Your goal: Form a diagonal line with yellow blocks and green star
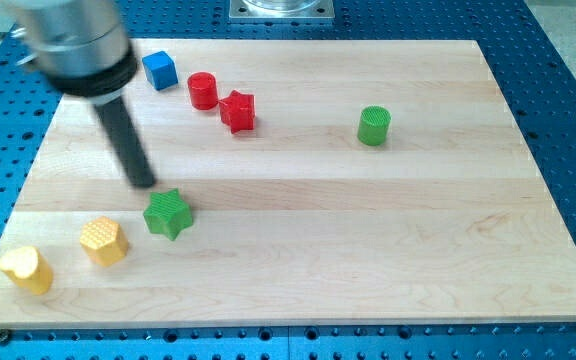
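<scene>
1. My tip [144, 182], a bare rod with no end effector to open or close, rests just above-left of the green star block [167, 214].
2. The yellow hexagonal block [103, 241] and yellow heart-shaped block [26, 269] trail down-left across the pale wooden worktop [368, 250].

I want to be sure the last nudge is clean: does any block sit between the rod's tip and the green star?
Nothing visible does. My tip sits just up and to the view's left of the green star, with only bare board between them.
</scene>
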